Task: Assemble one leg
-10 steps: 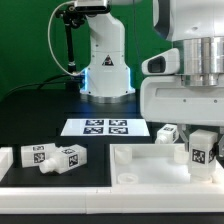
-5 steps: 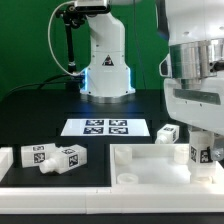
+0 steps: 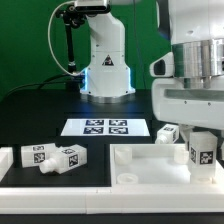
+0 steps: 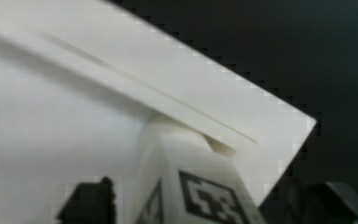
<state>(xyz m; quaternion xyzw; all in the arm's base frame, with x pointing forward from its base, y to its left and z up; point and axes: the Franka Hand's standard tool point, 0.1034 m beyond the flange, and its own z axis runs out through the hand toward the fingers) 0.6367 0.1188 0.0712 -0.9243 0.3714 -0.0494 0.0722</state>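
A white leg (image 3: 198, 152) with black-and-white tags stands upright on the far right of the flat white table-top piece (image 3: 140, 165). My gripper (image 3: 200, 140) hangs straight over it, its fingers on either side of the leg. In the wrist view the leg (image 4: 202, 190) rises between the two dark fingers (image 4: 91, 200), with a narrow gap showing on each side, near a corner of the table-top piece (image 4: 87, 110). The jaws look open around the leg.
Two more tagged legs (image 3: 40, 154) (image 3: 68, 156) lie at the exterior view's left. Another (image 3: 167, 132) sits behind the table-top piece. The marker board (image 3: 105, 127) lies mid-table in front of the robot base (image 3: 105, 60). A white block (image 3: 5, 160) is at the left edge.
My gripper has turned about its vertical axis over the standing leg, its body looking narrower half a second ago and wider again now. The leg stays in the same spot.
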